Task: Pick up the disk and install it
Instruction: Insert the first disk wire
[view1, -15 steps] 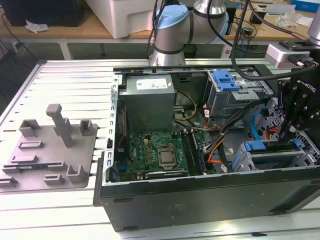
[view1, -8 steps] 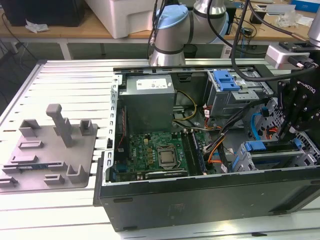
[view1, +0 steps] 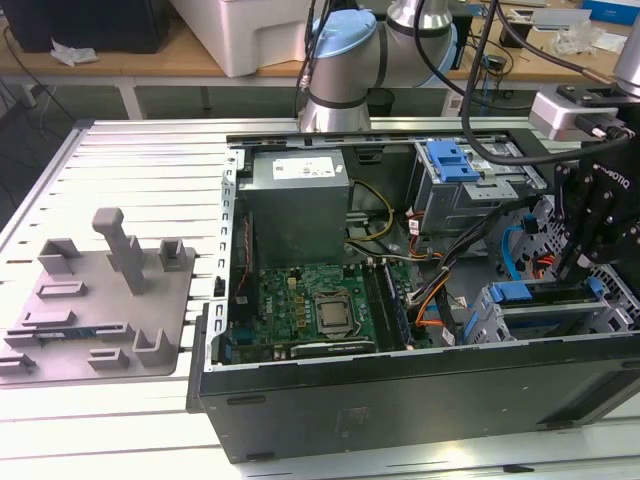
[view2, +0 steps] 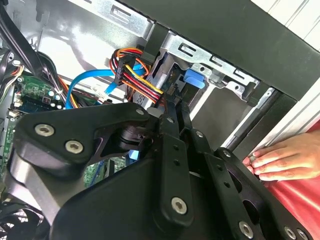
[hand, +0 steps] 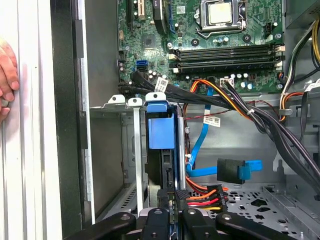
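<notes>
While the open computer case (view1: 420, 390) lies on the slatted table (view1: 130, 160), the gripper (hand: 174, 197) reaches down at the drive cage (hand: 107, 145) near the case's front corner, on the exterior view's right. Its 2 fingers (view2: 172, 112) press together on the edge of the disk (hand: 161, 132), which stands on edge in a cage slot with its blue frame showing. A person's hand (view2: 287, 160) rests on the table just outside the case wall, beside the cage.
</notes>
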